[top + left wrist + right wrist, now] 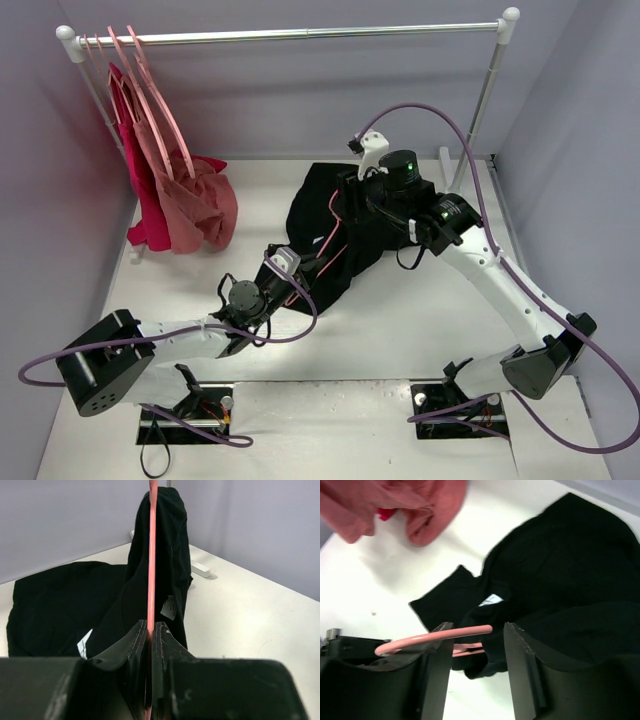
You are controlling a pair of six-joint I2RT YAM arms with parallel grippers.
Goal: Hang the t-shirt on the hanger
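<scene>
From above, the t-shirt hid most of the hanger; only thin pink slivers showed. In my left wrist view its rod ran off the top edge; in my right, its frame showed in front of black cloth.

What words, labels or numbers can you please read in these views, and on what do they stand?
None can be read.
The white sewn-in labels on the plain black fabric t-shirt are too small and blurred to make out.
No other writing shows.

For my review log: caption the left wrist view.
Left gripper shut on the pink hanger, seen edge-on, black t-shirt draped over its far end.
</scene>
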